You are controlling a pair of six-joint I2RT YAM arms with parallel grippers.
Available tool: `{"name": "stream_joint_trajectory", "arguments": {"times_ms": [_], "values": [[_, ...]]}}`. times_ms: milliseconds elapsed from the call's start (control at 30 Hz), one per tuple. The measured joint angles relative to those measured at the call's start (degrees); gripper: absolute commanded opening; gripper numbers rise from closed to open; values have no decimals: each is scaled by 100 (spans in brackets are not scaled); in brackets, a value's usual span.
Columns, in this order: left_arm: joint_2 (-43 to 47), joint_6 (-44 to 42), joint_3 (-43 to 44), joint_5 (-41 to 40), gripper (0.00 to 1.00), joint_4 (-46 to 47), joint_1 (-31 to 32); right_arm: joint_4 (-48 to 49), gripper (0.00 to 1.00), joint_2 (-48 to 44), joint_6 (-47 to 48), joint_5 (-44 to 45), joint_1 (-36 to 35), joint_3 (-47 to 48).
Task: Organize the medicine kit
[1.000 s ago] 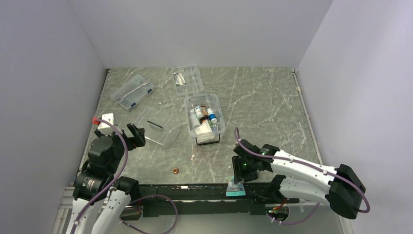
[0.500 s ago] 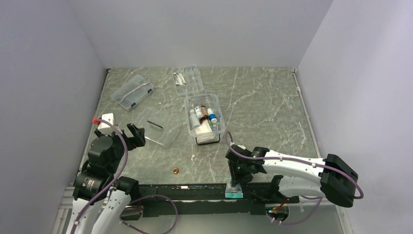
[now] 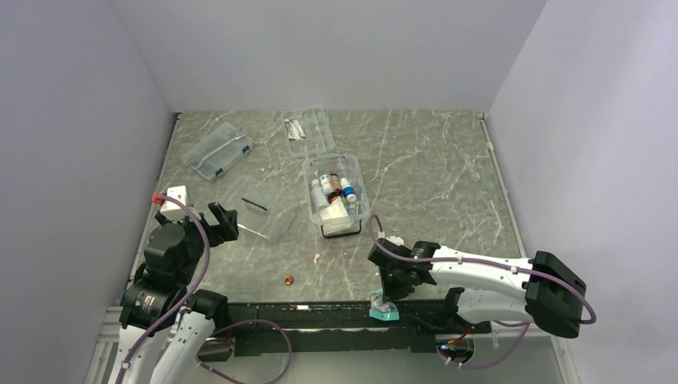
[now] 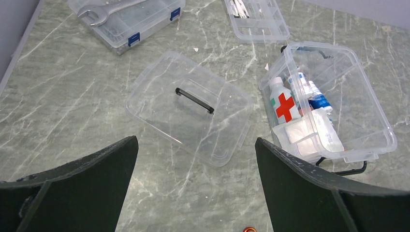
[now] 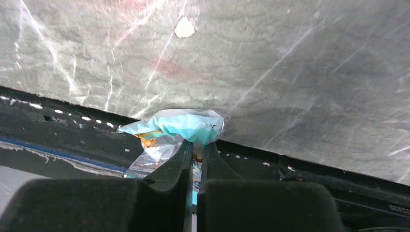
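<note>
- Down at the near edge of the table (image 5: 300,72), right gripper (image 5: 196,145) clamps a teal packet (image 5: 188,123).
- Left gripper (image 4: 194,141) hangs wide apart before the open medicine kit (image 4: 382,116).

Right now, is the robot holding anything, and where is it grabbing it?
The right jaws pinch the teal packet by its crumpled edge; the left jaws hold nothing.

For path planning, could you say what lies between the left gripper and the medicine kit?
The clear lid lies there flat, as the top view shows.
</note>
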State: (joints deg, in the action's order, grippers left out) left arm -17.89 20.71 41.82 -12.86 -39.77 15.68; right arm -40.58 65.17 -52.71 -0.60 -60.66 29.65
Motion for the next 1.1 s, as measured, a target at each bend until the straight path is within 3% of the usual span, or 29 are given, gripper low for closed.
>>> {"name": "stream_joint_trajectory", "arguments": {"times_ms": [467,667,1100], "values": [[0,0,0,0,98,0,0,-297,0,219,334,820,-13,1388],[-2,-2,0,0,99,0,0,-621,0,455,763,1224,70,2586],[-2,-2,0,0,99,0,0,-605,0,1226,1884,1672,1123,4295]]}}
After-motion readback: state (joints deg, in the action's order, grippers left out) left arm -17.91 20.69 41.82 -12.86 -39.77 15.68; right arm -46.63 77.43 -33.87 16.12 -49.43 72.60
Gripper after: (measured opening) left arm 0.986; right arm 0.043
